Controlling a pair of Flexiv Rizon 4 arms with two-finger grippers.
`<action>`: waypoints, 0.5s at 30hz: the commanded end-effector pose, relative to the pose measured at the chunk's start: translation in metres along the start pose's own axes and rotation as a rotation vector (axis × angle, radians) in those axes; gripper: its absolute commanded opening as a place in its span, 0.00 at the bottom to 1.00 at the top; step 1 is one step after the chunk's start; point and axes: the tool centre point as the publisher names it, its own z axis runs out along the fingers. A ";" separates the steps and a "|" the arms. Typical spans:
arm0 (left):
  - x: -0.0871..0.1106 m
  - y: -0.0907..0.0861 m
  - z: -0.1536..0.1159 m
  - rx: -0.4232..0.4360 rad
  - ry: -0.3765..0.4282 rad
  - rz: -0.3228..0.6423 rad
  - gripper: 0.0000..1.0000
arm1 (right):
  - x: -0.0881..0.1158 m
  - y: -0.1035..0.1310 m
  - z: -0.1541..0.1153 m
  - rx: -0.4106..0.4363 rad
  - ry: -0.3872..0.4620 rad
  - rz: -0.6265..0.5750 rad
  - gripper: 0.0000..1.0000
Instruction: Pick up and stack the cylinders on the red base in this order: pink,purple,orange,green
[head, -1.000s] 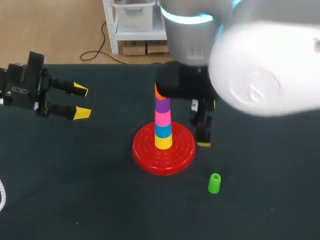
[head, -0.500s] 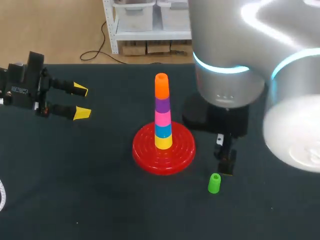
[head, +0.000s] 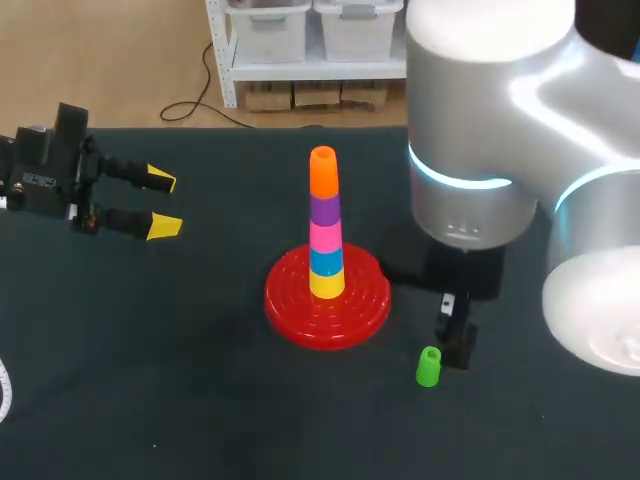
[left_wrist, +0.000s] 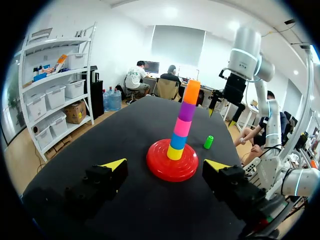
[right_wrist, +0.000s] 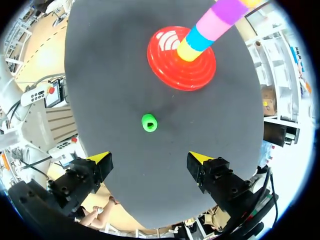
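- One dark surface (head: 180, 380) carries everything the task needs. The stack is near its middle and the last loose piece is toward my right side.
- My right arm (head: 500, 150) comes in from the right and hangs over that loose piece, which I judge is the right position for a downward pick.
- The red base (head: 290, 300) lies flat and is the only holder here. A tower rises from its centre and nothing else rests on its ringed rim.
- The tower (head: 324, 225) has five pieces that narrow toward the top: a yellow cylinder (head: 327, 284), then a blue cylinder (head: 326, 262), pink cylinder (head: 325, 236), purple cylinder (head: 323, 209) and orange cylinder (head: 322, 173). It stands upright, so pink, purple and orange already look to be in the required order.
- My left tool (head: 160, 203) is held wide and empty, well apart from the base on the left. I judge it is parked there to leave room.
- My right tool (right_wrist: 150, 160) is also spread wide and grips nothing. In its wrist view the loose piece lies ahead of it, between the lines of its two fingers.
- The green cylinder (head: 428, 367) sits on the surface near the base without touching it. It seems to stand on end with its hollow facing up, and it is the one piece still to be stacked.
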 end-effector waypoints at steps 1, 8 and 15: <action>0.001 0.000 0.000 -0.001 -0.004 0.002 1.00 | -0.002 -0.002 0.018 -0.017 0.010 -0.001 1.00; 0.001 0.000 0.000 -0.001 -0.004 0.002 1.00 | -0.005 0.001 0.040 -0.056 0.039 0.007 1.00; 0.001 0.000 0.000 -0.001 -0.004 0.002 1.00 | -0.011 0.000 0.042 -0.050 0.026 -0.004 1.00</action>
